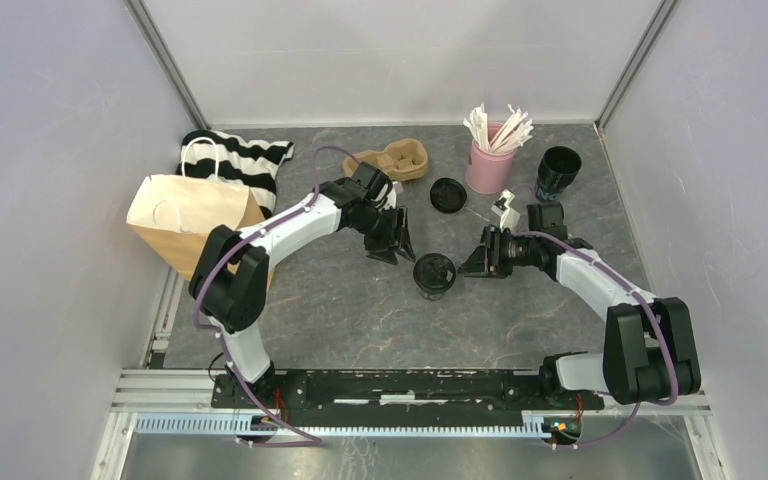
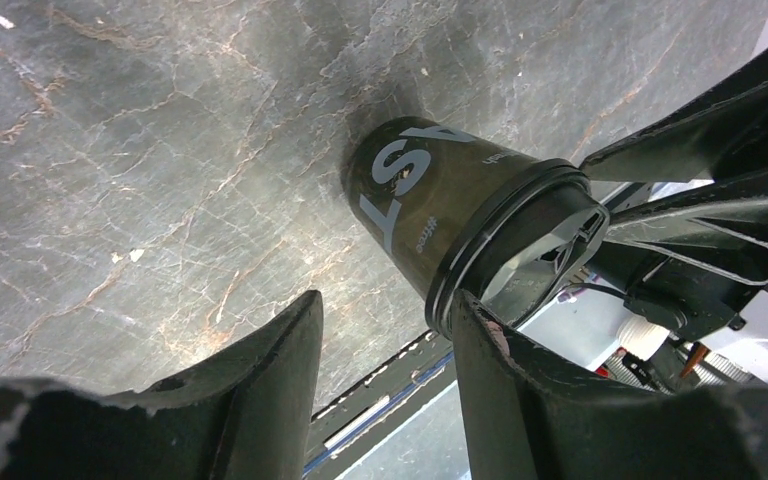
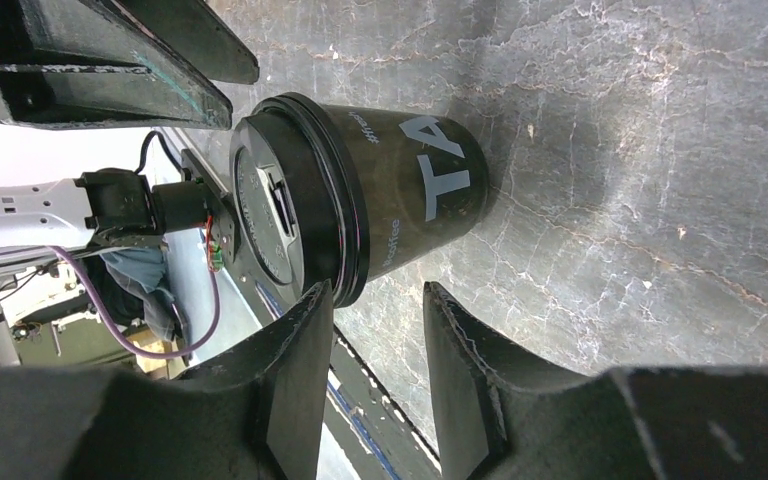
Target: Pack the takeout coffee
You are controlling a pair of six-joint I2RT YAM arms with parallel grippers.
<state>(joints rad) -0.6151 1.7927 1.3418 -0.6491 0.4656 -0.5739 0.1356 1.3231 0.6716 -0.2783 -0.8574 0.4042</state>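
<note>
Jaws on both arms stand open and empty, flanking the lidded black cup [image 1: 434, 275], upright on the table [image 1: 340, 310] between them. Pale lettering reads "TA" in the right wrist view and "AST" in the left; the smaller print is unreadable. Farther back, a second cup [image 1: 558, 168] stands unlidded beside the pink cup [image 1: 488, 172], with a loose lid [image 1: 447, 194] nearby.

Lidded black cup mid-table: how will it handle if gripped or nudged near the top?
The lidded cup tapers to a narrower base, so a push near the lid would probably tip it. Its walls look like thin paper and may dent under a hard squeeze. Tipped, it would likely roll in an arc.
</note>
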